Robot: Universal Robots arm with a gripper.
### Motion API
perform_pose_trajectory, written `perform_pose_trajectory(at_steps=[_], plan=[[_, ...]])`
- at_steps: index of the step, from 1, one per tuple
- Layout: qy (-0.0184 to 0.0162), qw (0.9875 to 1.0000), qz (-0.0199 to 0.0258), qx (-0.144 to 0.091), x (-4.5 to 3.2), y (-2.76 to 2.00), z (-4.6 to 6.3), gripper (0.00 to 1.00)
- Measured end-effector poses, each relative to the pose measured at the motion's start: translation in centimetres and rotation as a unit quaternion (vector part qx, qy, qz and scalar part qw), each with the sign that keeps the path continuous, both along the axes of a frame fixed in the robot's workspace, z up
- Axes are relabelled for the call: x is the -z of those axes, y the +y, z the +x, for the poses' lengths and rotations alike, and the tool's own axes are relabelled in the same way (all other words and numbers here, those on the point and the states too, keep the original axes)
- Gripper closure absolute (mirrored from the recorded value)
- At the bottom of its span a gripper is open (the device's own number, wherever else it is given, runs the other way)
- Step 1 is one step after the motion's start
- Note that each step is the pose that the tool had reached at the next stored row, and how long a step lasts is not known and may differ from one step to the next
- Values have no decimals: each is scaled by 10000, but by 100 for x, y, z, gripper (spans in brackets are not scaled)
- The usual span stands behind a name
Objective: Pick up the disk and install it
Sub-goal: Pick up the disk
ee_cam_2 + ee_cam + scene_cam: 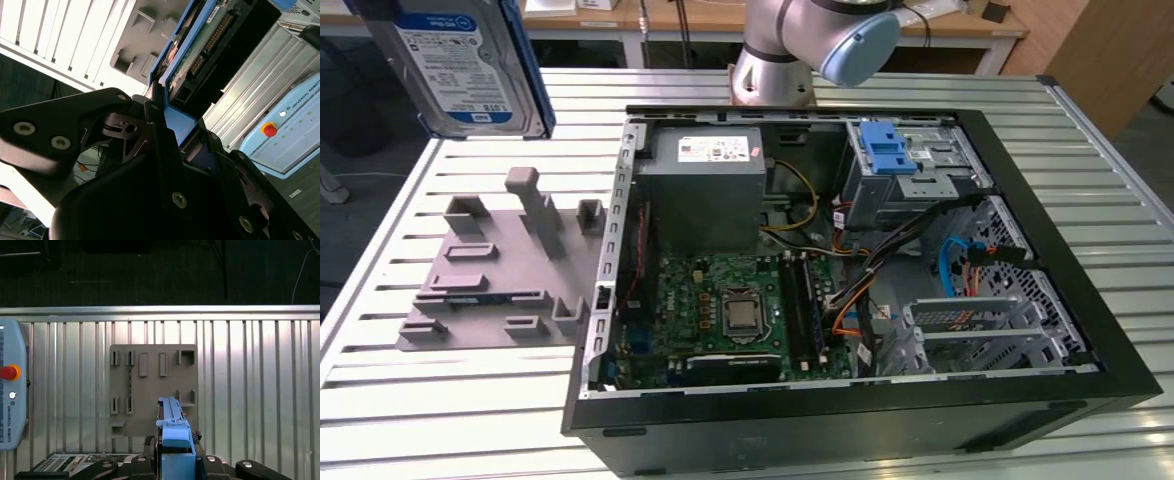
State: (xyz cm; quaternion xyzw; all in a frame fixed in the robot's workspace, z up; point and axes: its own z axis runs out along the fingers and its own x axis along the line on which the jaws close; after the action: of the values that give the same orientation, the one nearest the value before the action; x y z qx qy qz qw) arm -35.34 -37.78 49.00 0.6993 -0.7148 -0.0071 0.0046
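The disk (460,65) hangs upright high over the table's far corner at the exterior view's left, its blue-and-white label facing the camera and its blue carrier frame round the edges. In both wrist views my gripper (167,107) is shut on it. The second wrist view shows the disk's green circuit board (200,47) and blue frame between the black fingers. In the first wrist view the disk (172,422) is edge-on in the gripper (174,442), above the grey fixture plate (150,385).
An open computer case (607,300) lies on the slatted metal table (480,400), with a grey power supply (707,190), a motherboard (734,310) and a drive bay with a blue latch (894,150). The grey fixture plate (494,270) lies beside the case. A teach pendant (7,390) rests on the table.
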Motion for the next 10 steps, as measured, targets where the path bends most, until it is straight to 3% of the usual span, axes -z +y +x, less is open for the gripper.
perform_pose_trajectory(at_steps=[10], plan=[[6, 10000, 0, 2, 0, -79, 140, 64]])
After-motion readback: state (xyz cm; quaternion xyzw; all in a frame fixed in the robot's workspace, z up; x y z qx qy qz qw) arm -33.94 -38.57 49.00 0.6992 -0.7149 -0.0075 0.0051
